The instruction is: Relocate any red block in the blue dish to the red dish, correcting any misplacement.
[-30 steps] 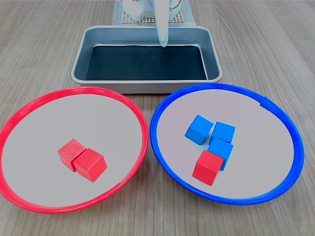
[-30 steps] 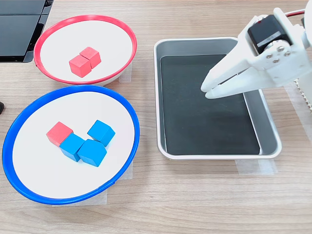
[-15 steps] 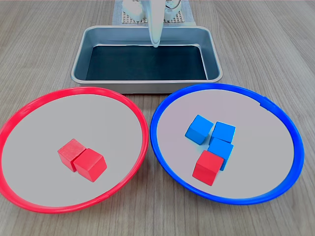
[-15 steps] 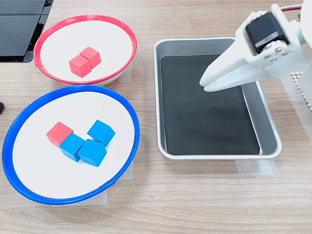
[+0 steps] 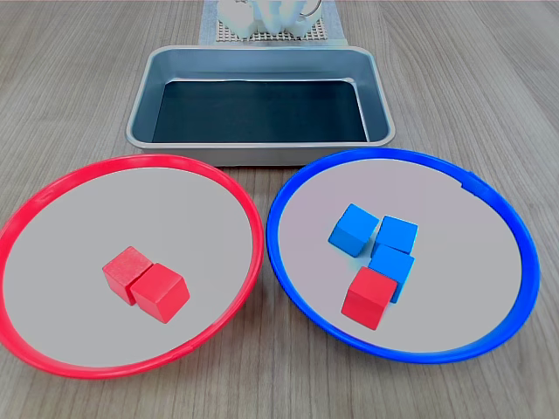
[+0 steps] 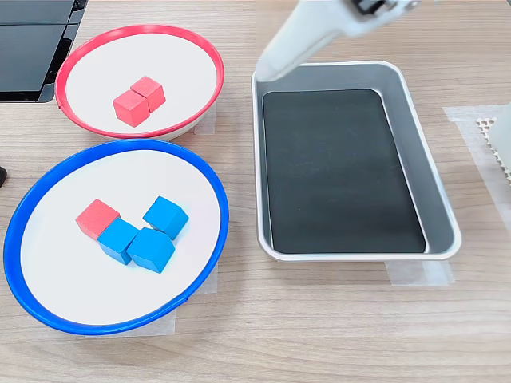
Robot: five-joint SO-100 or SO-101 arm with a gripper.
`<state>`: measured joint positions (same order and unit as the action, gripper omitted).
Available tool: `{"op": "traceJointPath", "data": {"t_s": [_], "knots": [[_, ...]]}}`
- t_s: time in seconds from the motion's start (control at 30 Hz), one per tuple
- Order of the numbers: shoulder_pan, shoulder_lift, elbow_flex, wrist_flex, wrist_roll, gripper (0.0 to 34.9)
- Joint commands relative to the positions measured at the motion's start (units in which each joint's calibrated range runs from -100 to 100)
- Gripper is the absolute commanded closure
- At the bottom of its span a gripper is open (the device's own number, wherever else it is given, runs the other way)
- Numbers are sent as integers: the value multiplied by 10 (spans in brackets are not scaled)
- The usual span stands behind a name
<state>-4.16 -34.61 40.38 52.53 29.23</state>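
Change: a second ago the tool [image 6: 267,73] hung low over the middle of the metal tray [image 6: 437,239]; now, in the second exterior view, it has swung up and across to the tray's far-left corner, on the side nearest the two dishes. In the first exterior view it has risen out of sight, with only the arm's base at the top edge.
Tool state: only a pale, blurred tip shows, so I cannot tell whether it is spread or pressed together. It carries nothing that I can see.
Meaning for the task: judging from this swing, the arm is starting its reach toward the dishes; no block has been touched yet.
Blue dish [image 5: 306,175]: holds the red block [image 5: 369,297] and three blue blocks [image 5: 353,230]. The red block sits at the near end of the cluster in the first exterior view, touching one blue block, so a clean pinch may be awkward on that side.
Red dish [image 5: 52,188]: holds two red blocks [image 5: 145,285], side by side and touching, near its middle. There is bare floor around them for a third.
Metal tray: nothing in it but a dark liner.
Worktop [image 5: 472,78]: wood grain; both dishes stand just beside each other, in front of the tray in the first exterior view.
Left to do: the whole move of the misplaced red block.
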Motion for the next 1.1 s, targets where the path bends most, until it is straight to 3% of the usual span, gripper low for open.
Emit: {"op": "traceJointPath", "data": {"t_s": [0.0, 0.27, 0.43, 0.5, 0.7, 1.07], "knots": [[-17, 116, -151, -2, 43, 347], [-41, 291, -270, -24, 96, 333], [-37, 390, -331, -27, 97, 266], [-33, 428, -358, -30, 94, 219], [-29, 516, -428, -45, 87, 152], [-29, 608, -504, -70, 82, 151]]}}
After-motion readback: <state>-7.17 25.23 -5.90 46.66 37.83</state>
